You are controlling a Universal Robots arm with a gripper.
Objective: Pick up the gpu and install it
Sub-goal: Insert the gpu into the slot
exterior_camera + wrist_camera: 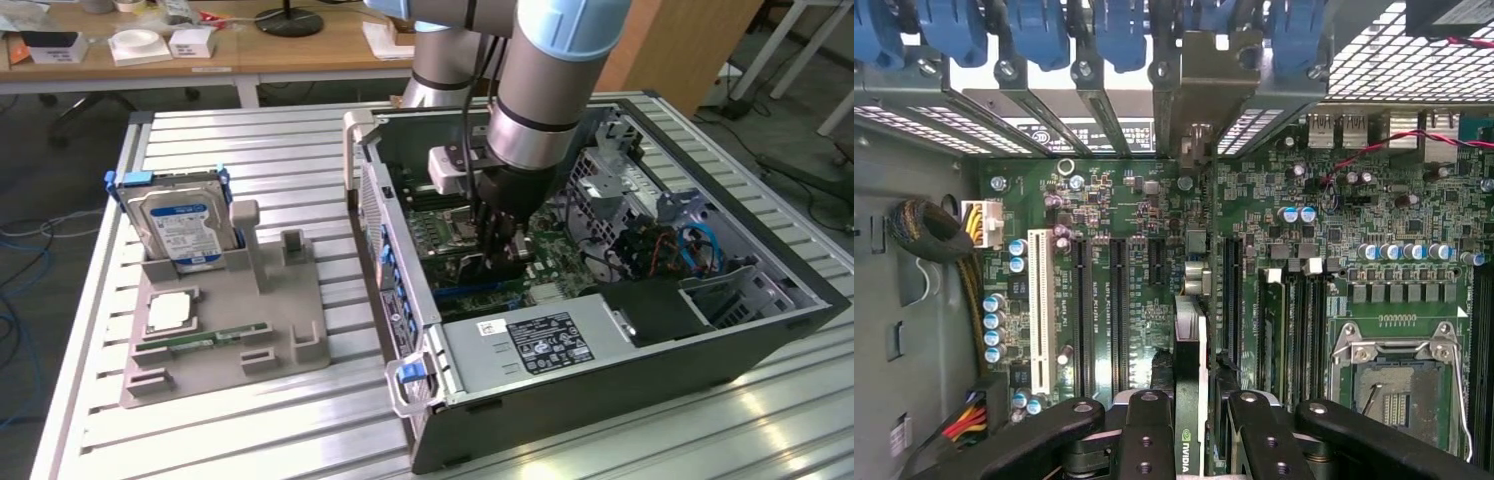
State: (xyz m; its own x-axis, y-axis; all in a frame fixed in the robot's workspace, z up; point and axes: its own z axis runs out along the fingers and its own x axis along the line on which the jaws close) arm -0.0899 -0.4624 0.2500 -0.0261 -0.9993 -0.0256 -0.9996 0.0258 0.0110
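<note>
My gripper (497, 240) reaches down inside the open computer case (400, 300), just above the green motherboard (554, 262). It is shut on the gpu (1190, 340), a thin dark card seen edge-on between the two black fingers (1148, 430). The card's metal bracket (1206, 90) stands against the row of rear slot covers with blue clips. The card runs along the motherboard (1124, 200) between the black expansion slots; whether it is seated in a slot I cannot tell. In the exterior view the gpu (499, 266) is a dark strip under the gripper.
A grey fixture (287, 345) on the slatted table at the exterior view's left holds a hard drive (184, 225), a processor chip (171, 312) and a green memory stick (198, 342). The power supply (534, 345) and cables (694, 250) crowd the case. The empty processor socket (1394, 385) lies beside the card.
</note>
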